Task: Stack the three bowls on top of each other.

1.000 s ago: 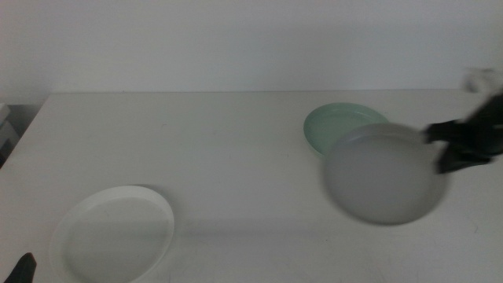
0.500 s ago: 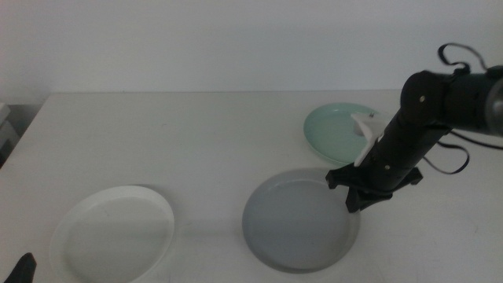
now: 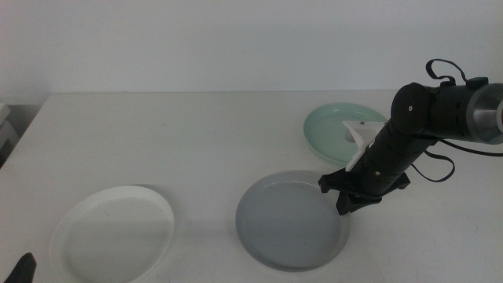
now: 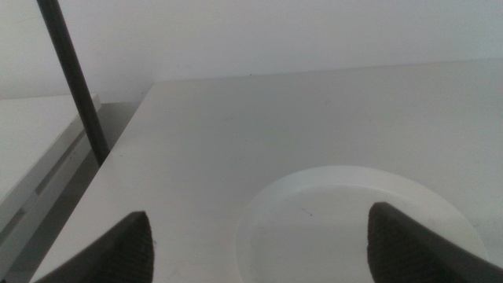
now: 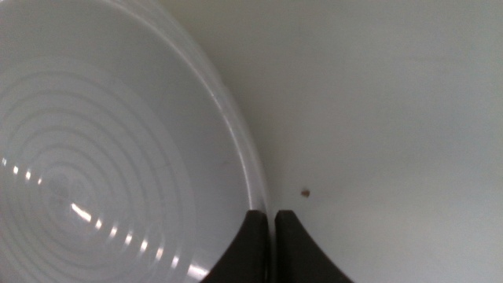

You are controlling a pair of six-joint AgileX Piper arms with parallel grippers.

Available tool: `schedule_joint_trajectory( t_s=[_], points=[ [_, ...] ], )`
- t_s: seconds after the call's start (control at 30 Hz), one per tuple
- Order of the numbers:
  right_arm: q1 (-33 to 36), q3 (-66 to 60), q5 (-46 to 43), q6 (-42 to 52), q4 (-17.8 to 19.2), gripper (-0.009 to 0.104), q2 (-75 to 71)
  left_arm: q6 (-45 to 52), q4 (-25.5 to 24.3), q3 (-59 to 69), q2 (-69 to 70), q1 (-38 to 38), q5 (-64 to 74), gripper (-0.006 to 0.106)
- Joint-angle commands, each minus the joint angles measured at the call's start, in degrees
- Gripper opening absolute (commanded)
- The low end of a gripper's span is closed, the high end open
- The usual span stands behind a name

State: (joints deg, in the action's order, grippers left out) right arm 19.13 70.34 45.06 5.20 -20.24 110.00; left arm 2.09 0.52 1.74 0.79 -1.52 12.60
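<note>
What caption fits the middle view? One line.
Right tool grips the blue-grey bowl by its rim, between white bowl and mint bowl.

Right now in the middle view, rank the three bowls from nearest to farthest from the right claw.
1. Blue-grey bowl: the right claw is shut on its right rim, front centre of the table.
2. Mint green bowl: just behind the claw, partly hidden by the arm.
3. White bowl: far across at the front left.

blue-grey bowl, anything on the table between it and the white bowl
Nothing visible. The right tool grips the blue-grey bowl at its rim, and only bare table lies between it and the white bowl. The left tool waits by the white bowl.
</note>
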Motion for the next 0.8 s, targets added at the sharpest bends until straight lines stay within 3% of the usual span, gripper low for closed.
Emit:
schedule_joint_trajectory(
  t_s=[0.0,0.27,0.37,0.57,0.77],
  points=[
    [0.07,1.59,-1.45,0.91,-0.83,0.006,-2.47,-0.30,0.63,-0.26,0.77,0.28,-4.15,0.105],
    [0.07,2.48,-1.01,0.93,-0.84,0.047,-2.90,-0.30,0.63,-0.26,0.77,0.28,-4.15,0.105],
    [-0.08,5.24,0.31,0.30,-0.52,0.056,-4.15,-0.30,0.63,-0.26,0.77,0.28,-4.15,0.105],
    [-1.60,13.17,2.21,-6.51,2.86,0.057,-7.14,-0.30,0.63,-0.26,0.77,0.28,-4.15,0.105],
    [-4.68,23.19,7.22,-13.80,14.61,0.057,-5.70,-0.30,0.63,-0.26,0.77,0.28,-4.15,0.105]
  ],
)
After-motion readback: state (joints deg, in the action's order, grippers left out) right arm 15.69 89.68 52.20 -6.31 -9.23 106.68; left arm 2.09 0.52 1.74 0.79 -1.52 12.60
